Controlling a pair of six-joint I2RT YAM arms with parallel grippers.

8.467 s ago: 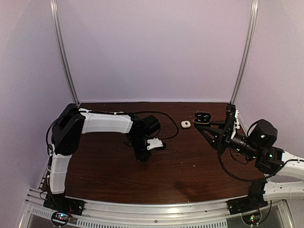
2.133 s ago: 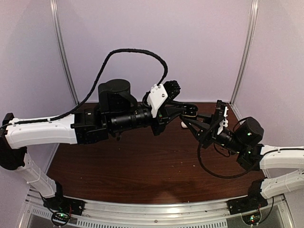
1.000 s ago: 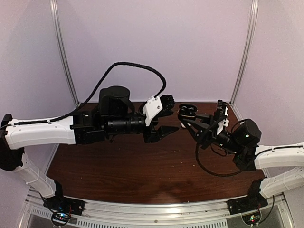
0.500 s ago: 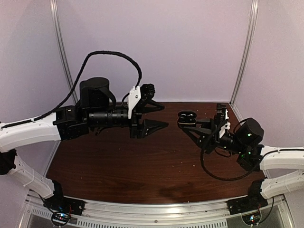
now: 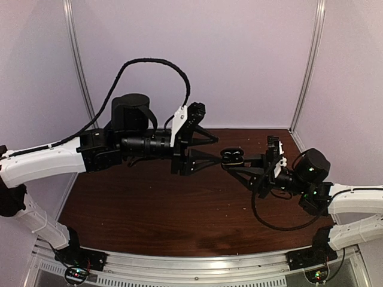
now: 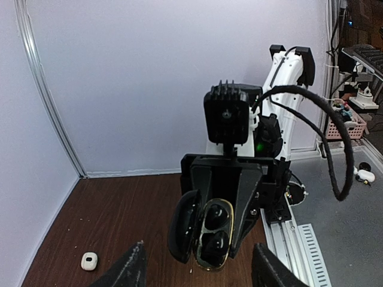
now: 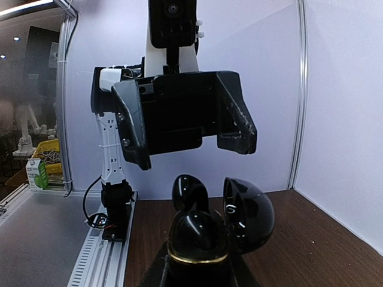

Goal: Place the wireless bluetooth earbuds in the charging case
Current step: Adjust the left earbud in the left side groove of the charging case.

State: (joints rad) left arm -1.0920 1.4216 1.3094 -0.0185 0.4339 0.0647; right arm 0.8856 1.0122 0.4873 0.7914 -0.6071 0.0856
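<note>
Cable [image 5: 157, 63] arcs in a black loop over the left arm [image 5: 54, 160], which reaches rightward well above the dark wood counter [image 5: 149, 203]. The left end effector [image 5: 213, 149] has its fingers spread wide apart and holds nothing. Its tips point at the charging case [image 5: 232, 155] just to their right. That black case hangs in mid-air with its top open, clamped from the right by the right end effector [image 5: 238, 165], whose fingers press together on its lower half. Further right, the right arm [image 5: 347, 197] angles back toward the counter's near edge.

In the left wrist view, a small white rounded object [image 6: 89, 261] lies on the counter at lower left, well apart from the case. At centre the lid [image 6: 182, 226] stands open beside the gold-rimmed base [image 6: 210, 233]. The base holds two glossy dark rounded forms, seemingly the black earbuds [image 6: 218, 215]. Whether they are fully seated I cannot tell.
</note>
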